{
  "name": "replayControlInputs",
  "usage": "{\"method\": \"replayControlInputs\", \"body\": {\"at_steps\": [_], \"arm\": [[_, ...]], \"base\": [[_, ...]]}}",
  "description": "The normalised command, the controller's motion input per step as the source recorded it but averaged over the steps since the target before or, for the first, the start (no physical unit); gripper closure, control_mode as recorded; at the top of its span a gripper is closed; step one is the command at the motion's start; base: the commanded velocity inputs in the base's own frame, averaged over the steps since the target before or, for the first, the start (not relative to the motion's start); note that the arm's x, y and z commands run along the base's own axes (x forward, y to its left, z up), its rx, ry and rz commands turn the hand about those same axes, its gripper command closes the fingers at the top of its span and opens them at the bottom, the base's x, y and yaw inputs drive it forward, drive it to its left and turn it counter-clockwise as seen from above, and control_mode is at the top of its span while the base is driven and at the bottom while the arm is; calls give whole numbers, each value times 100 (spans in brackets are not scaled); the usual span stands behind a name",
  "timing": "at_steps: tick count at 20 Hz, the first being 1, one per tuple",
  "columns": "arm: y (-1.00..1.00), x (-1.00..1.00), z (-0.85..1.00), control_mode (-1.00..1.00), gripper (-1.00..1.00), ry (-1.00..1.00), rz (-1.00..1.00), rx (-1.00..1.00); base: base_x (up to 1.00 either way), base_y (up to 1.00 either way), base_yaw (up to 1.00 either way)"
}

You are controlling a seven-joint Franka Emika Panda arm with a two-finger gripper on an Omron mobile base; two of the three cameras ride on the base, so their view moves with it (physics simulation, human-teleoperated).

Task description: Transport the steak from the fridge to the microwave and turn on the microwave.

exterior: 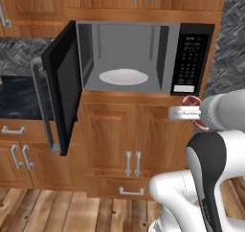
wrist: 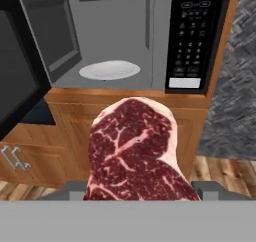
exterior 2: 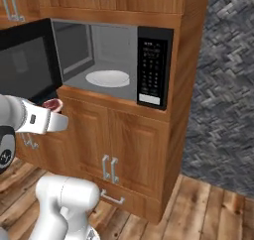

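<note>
Door (exterior: 62,82): swung open, left of fingers, leaving cavity clear for loading. Plate (wrist: 110,70): white, on cavity floor, ahead of and above fingers; likely landing spot. Steak (wrist: 134,151): clamped between fingers, standing on edge, below cavity level, in front of cupboard doors; wide grip suits broad cut. Gripper (exterior: 184,112): closed on steak, aimed toward microwave (exterior: 143,58). Panel (wrist: 192,36): black, ahead and right of fingers; untouched, needed after loading. Next judged: raise, advance over plate.

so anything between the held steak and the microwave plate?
Nothing. In the hand view the steak faces the open microwave; just the wooden ledge below the white plate.
</note>
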Motion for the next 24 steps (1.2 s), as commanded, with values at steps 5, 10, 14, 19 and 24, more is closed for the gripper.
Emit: {"method": "replayControlInputs", "body": {"at_steps": [5, 10, 14, 19, 24], "arm": [[0, 0, 0, 100, 100, 0, 0, 0], [0, 0, 0, 100, 100, 0, 0, 0], [0, 0, 0, 100, 100, 0, 0, 0], [0, 0, 0, 100, 100, 0, 0, 0], [0, 0, 0, 100, 100, 0, 0, 0]], "base": [[45, -33, 43], [34, -41, 41], [37, -44, 37], [31, -51, 35], [25, -49, 29]]}}
